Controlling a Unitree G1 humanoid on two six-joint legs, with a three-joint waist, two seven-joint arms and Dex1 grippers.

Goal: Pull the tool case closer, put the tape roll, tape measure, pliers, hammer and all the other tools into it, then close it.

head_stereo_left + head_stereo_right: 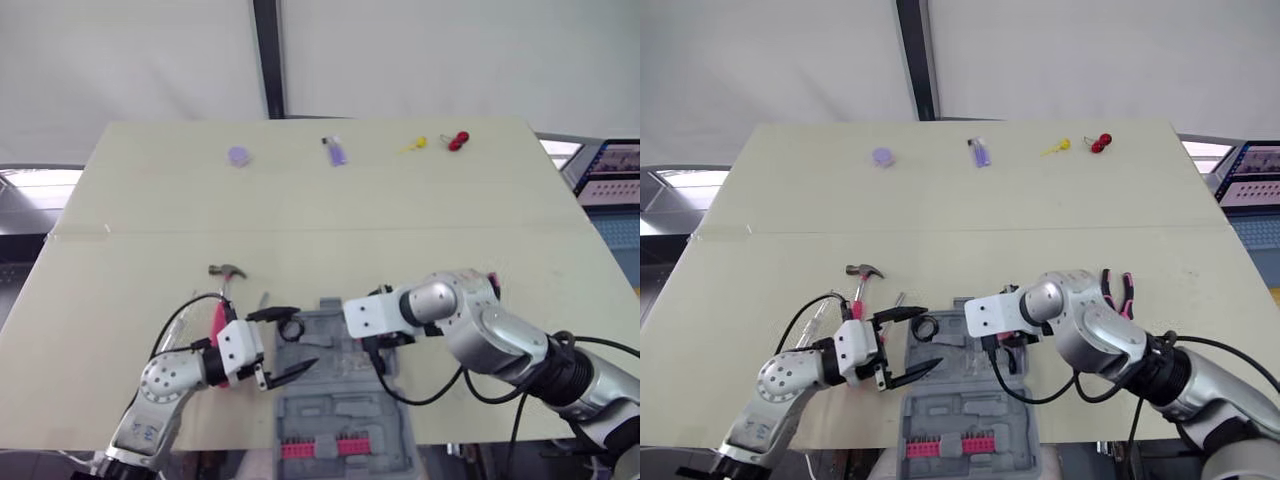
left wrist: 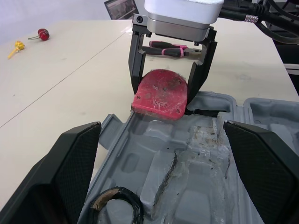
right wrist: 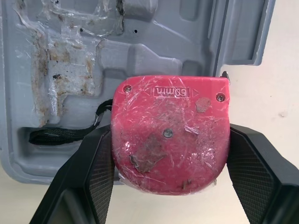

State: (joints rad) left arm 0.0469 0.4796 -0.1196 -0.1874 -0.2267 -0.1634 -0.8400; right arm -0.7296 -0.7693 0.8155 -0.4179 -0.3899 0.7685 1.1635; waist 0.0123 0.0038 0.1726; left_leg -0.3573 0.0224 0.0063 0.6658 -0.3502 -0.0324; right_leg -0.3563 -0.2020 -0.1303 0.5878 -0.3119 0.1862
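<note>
Both fingers of right gripper [image 2: 167,91] clamp red tape measure [image 3: 170,133] over tool case [image 1: 345,420] right edge; left gripper [image 1: 307,338] wide open, empty.

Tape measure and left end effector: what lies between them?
In the left wrist view, the tool case's grey tray lies between the tape measure and the left end effector, bare except for a tape roll close to that end effector.

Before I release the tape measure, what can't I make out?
Whether the tape measure touches the tool case: its own body hides that, right wrist view.
The lower part of the tape roll: cut off at the left wrist view's edge.
The hammer handle: partly behind the left gripper, eye views.
Some of the far-edge small items: too small to identify.
</note>
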